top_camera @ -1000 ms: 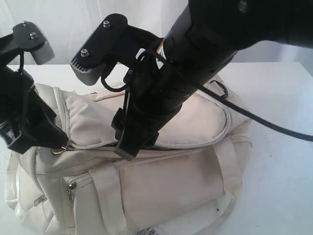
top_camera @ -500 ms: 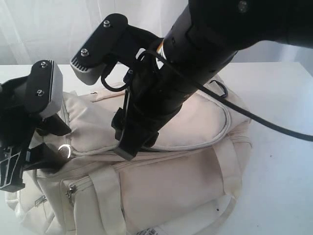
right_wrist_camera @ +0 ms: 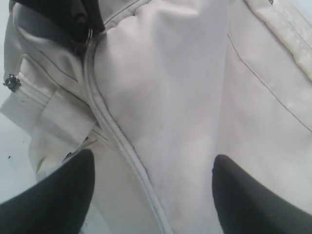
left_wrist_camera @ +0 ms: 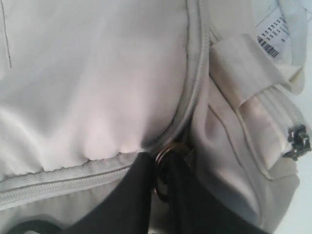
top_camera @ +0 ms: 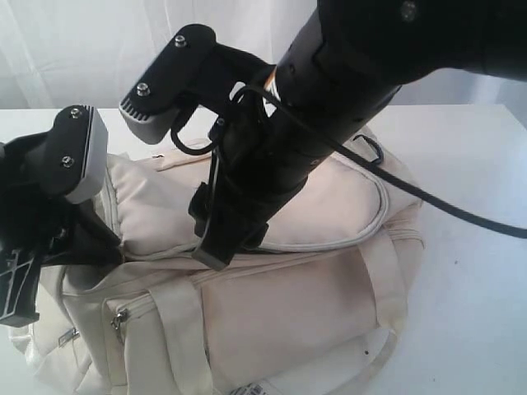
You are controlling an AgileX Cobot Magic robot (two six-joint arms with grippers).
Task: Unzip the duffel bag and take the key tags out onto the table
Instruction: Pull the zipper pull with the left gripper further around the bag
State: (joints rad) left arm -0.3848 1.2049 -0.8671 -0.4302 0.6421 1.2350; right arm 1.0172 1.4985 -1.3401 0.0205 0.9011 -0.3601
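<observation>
Duffel bag (top_camera: 313, 304), cream and bulky, lies across the white worktop (top_camera: 478, 288), with its main zip (right_wrist_camera: 117, 141) partly open along the top panel. The right fingers (right_wrist_camera: 58, 195) stand spread wide over that panel, holding nothing. The left fingers (left_wrist_camera: 131, 195) are clenched on the metal ring (left_wrist_camera: 163, 152) of the zip pull, at the bag's end on the left of the exterior view. A white barcode tag (left_wrist_camera: 270, 34) lies beside a webbing strap (left_wrist_camera: 234, 63).

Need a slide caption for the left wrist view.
Left gripper pinches the metal ring pull on the partly open main zip of the duffel bag.
</observation>
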